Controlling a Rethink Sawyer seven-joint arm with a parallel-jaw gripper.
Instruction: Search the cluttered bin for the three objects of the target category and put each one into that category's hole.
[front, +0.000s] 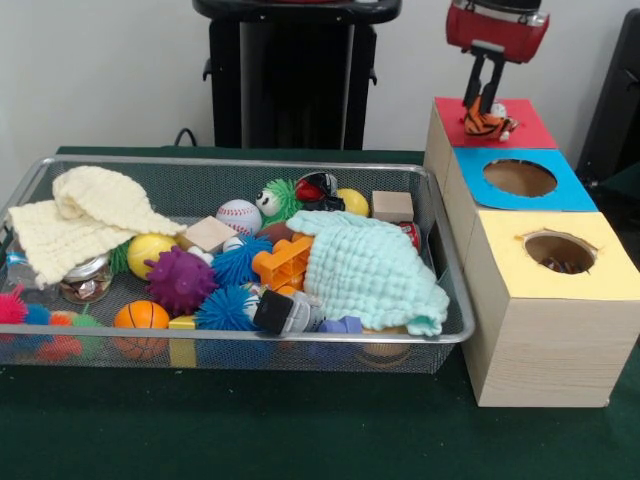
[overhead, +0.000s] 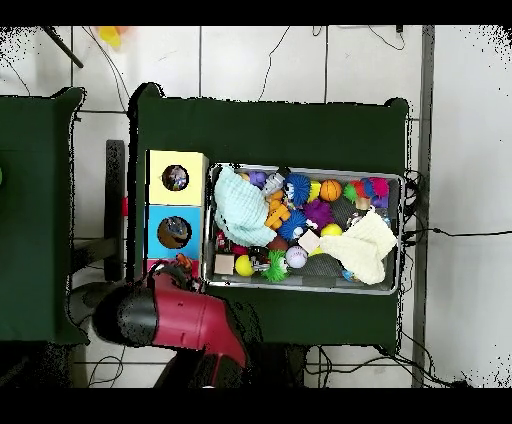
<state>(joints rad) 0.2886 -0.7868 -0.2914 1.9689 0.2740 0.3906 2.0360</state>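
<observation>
My gripper (front: 484, 108) hangs over the red-topped box (front: 520, 128) at the far right, its fingers shut on an orange and black striped toy (front: 486, 124) that sits low against the box top and hides the hole. In the overhead view the red arm (overhead: 190, 320) covers most of that box, and the striped toy (overhead: 184, 265) shows at its tip. Beside it stand the blue-topped box (front: 570, 190) and the yellow-topped box (front: 610, 270), each with a round hole. The mesh bin (front: 240, 162) holds balls, spiky toys, blocks and cloths.
A mint cloth (front: 375, 270) covers the bin's right part and a cream cloth (front: 85, 215) its left corner. Orange bricks (front: 283, 262), a baseball (front: 238, 216) and a purple spiky ball (front: 180, 280) lie between. The three boxes stand close against the bin's right wall.
</observation>
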